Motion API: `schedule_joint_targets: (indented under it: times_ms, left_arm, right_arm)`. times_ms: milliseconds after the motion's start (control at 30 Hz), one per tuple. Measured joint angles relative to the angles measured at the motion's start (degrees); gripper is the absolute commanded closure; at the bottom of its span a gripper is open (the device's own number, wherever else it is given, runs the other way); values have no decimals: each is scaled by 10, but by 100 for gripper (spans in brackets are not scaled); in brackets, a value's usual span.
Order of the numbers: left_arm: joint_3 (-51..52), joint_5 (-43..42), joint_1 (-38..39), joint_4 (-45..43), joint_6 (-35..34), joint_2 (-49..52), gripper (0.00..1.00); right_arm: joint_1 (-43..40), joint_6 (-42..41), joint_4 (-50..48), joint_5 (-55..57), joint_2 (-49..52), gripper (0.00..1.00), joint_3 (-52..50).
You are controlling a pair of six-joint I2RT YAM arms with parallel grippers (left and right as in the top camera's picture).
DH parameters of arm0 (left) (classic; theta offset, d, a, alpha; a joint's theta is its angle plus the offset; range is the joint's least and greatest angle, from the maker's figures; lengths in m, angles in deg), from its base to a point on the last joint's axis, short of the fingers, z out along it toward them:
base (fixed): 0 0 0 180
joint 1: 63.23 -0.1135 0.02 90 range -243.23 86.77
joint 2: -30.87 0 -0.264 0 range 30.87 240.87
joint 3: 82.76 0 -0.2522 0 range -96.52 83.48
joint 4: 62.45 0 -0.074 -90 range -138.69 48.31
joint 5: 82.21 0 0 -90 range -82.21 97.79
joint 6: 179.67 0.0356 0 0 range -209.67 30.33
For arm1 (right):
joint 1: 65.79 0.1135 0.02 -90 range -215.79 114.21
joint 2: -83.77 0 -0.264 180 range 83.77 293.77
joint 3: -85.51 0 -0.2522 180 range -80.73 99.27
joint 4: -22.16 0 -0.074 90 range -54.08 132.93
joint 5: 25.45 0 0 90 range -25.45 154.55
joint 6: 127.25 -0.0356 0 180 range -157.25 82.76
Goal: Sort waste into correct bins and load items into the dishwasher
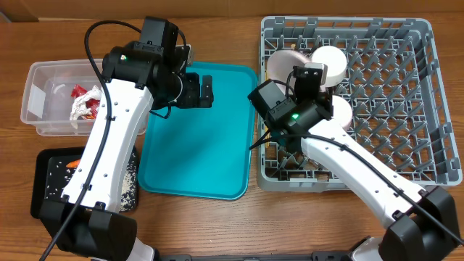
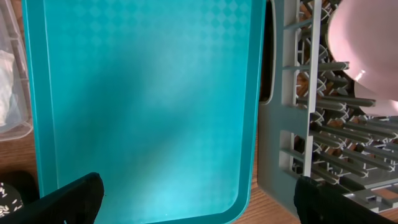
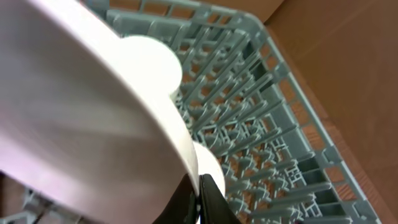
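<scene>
two arms work over the table (image 1: pixel 217 225).

1. l arm: left gripper (image 1: pixel 198 92) hangs above the teal tray (image 1: pixel 196 152), at its end nearest the top of the overhead view. jaws spread wide, nothing between them. l wrist view: both fingertips (image 2: pixel 68 200) sit at the bottom corners w/ bare tray between.
2. r arm: right gripper (image 3: pixel 200 198) is above the dish rack (image 1: pixel 391 94), near its left wall. jaws pinched tight on the rim of the wide plate (image 3: pixel 74 112). plate stands tilted on edge over the pegs.
3. other dishes in rack: far dish (image 1: pixel 328 61) and near dish (image 1: pixel 339 110), both white and round, just right of the gripper.
4. clear tub (image 1: pixel 36 80), left of teal tray: holds red wrapper (image 1: pixel 88 96) and white napkin (image 1: pixel 78 110), touching each other.
5. black tray (image 1: pixel 47 192), in front of the tub: holds carrot (image 1: pixel 72 164) near its back edge, plus crumbs (image 1: pixel 129 181) thickest along its right side.
</scene>
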Motion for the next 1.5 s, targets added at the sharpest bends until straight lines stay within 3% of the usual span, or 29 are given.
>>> schedule_joint_targets:
  times_ms: [367, 533, 833, 1500]
  left_arm:
    - [0, 1, 0, 0, 0, 0, 0]
    - [0, 1, 0, 0, 0, 0, 0]
    - [0, 1, 0, 0, 0, 0, 0]
    - [1, 1, 0, 3, 0, 0, 0]
  right_arm:
    - [7, 54, -2, 87, 9, 96, 19]
    - [7, 121, -37, 114, 9, 96, 32]
    - [34, 204, -15, 112, 9, 96, 38]
    - [37, 155, 68, -80, 11, 96, 116]
